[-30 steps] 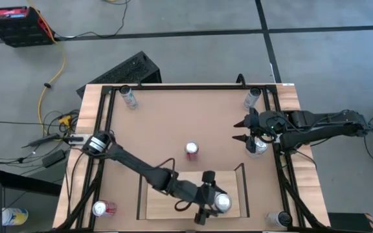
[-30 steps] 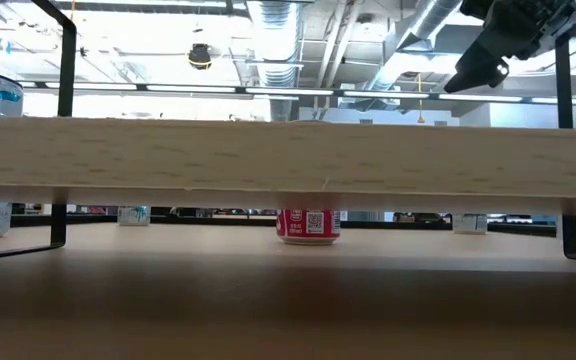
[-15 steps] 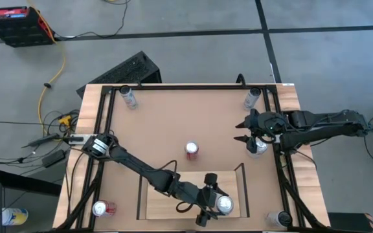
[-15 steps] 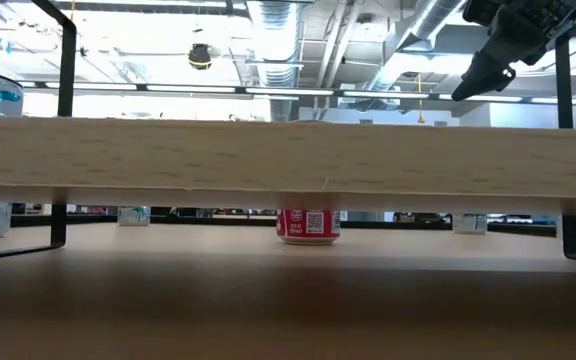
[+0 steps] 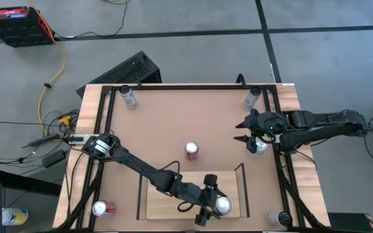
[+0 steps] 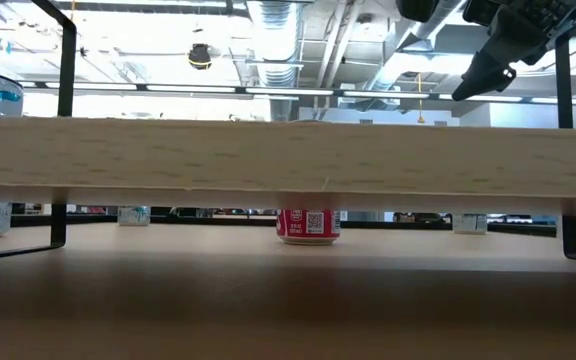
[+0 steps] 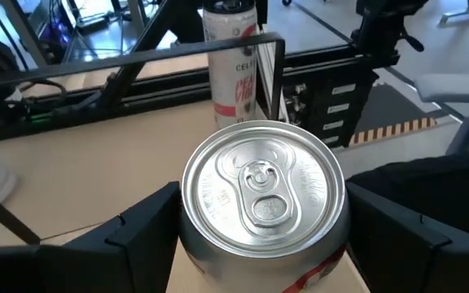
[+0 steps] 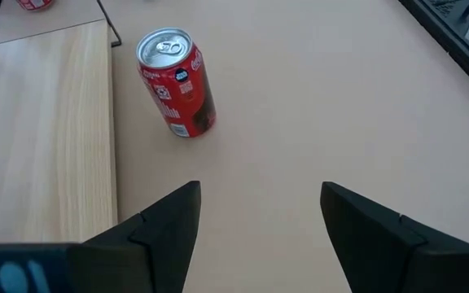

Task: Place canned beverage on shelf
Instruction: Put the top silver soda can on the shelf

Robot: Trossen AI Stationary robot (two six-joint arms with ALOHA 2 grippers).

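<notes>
A silver-topped can stands upright over the right part of the pale wood shelf, between the fingers of my left gripper. It fills the left wrist view. The shelf's front edge spans the low view. A red can stands on the tabletop beyond the shelf; it also shows in the right wrist view and under the shelf in the low view. My right gripper is open and empty above the table's right side, also in its wrist view. My left gripper has the can's upper wall, just below the rim, pinched between its two fingers, one on each opposite side. The fingers come slanting down from the table's left. The can is upright. The can hides its own bottom, so I cannot tell whether it rests on the shelf.
Four more cans stand at the tabletop's corners: far left, far right, near left, near right. Another can stands under my right arm. Black end rails bound the shelf.
My left gripper has come down a little over the shelf, with the can upright between its fingers.
</notes>
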